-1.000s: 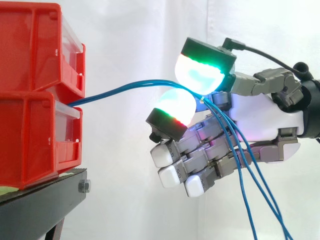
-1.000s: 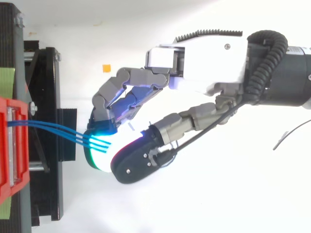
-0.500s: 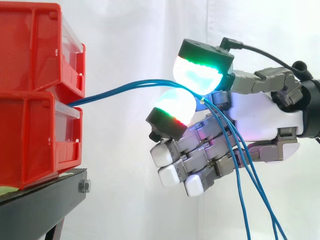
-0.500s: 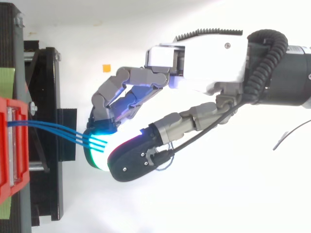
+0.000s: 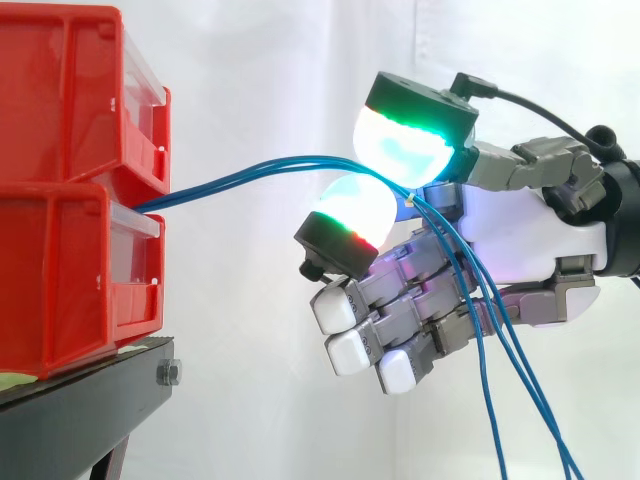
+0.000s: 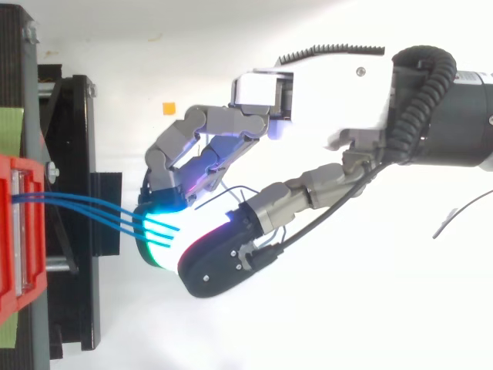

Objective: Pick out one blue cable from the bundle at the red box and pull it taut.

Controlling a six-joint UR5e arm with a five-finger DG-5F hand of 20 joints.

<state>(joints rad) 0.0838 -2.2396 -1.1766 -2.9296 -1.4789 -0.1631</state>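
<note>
Fingers (side view): The fingers are closed. Two glowing pads, one above the other, meet on the blue cables and pinch them. The other fingers curl toward the palm of the hand and hold nothing.
Cable run (side view): The blue cables leave the gap between the two stacked red bins and arch up to the pinch. From there they hang loose across the palm and drop out at the lower right.
Strands in grip (side view): Several strands pass between the pads. Judged: one strand has not yet been singled out.
Support (side view): The bins sit on a black stand, with the hand well apart from it.
Fingers (top view): One glowing pad lies under the strands. The dark back of the opposing pad sits just beside it.
Cable run (top view): Three strands run from the red bin at the left edge. They fan slightly and lie side by side across the pad.
Handling (judged): The cable is thin, light and limp, with a smooth jacket. It will carry pull only and may slide between broad pads.
Hold point (judged): Take an outer strand where the fan is widest, close to the pad.
Caution (judged): Pulling all three would load the bin end of each strand.
</note>
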